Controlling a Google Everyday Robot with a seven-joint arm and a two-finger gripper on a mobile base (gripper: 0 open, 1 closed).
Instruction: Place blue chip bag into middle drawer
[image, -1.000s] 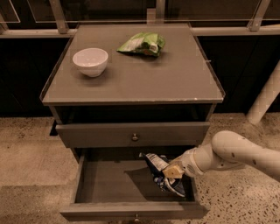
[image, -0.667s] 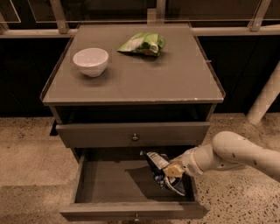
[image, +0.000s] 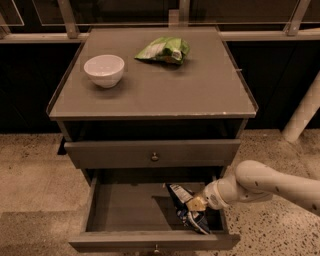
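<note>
Dark blue and white crinkly foil chip bag (image: 186, 216) leans tilted inside the open, wide grey middle drawer (image: 125, 210), towards its right side. The tan gripper (image: 196, 204) looks clamped on the bag's middle, though shadow muddies it.

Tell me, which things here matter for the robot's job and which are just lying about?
In the job: blue chip bag, inside the open middle drawer; gripper, at the bag inside that drawer.
Lying about: white bowl and green snack bag, both on the cabinet top.

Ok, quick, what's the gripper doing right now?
Gripper: closed on the blue chip bag, down inside the open middle drawer.
</note>
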